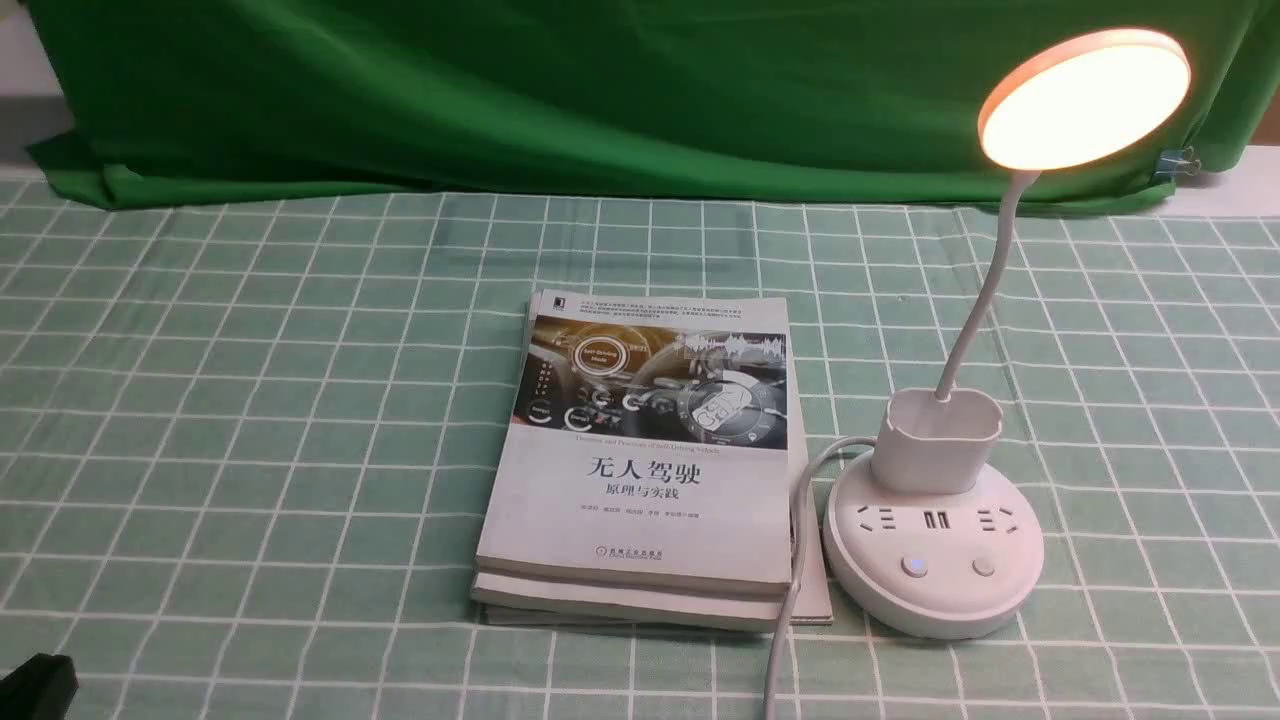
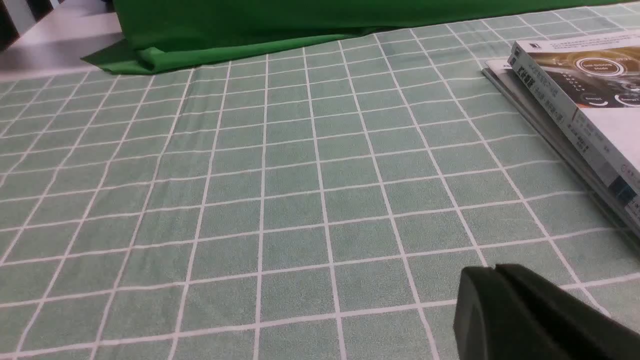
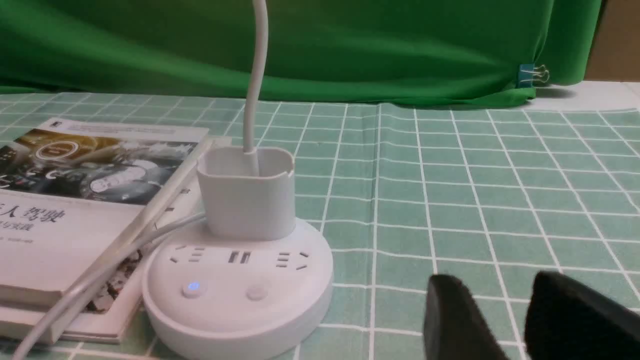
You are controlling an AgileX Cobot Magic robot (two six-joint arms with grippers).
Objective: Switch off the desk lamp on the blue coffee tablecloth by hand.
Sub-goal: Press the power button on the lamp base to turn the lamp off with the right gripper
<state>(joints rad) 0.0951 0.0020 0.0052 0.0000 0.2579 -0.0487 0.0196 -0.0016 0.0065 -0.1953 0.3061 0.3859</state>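
Note:
The desk lamp (image 1: 930, 560) stands on the blue coffee tablecloth (image 1: 250, 400) at the right, its disc head (image 1: 1085, 98) glowing. Its round base carries two buttons: the left button (image 1: 913, 567) shows a blue light, the right button (image 1: 984, 567) is unlit. In the right wrist view the base (image 3: 237, 300) lies beside and ahead of my right gripper (image 3: 495, 280), which is open, empty and apart from it. My left gripper (image 2: 495, 267) is shut and empty over bare cloth (image 2: 250, 175), far from the lamp.
A stack of books (image 1: 650, 460) lies just left of the lamp base. The lamp's white cable (image 1: 795, 560) runs between them to the front edge. A deep-green drape (image 1: 500, 90) closes the back, with a binder clip (image 1: 1178, 160).

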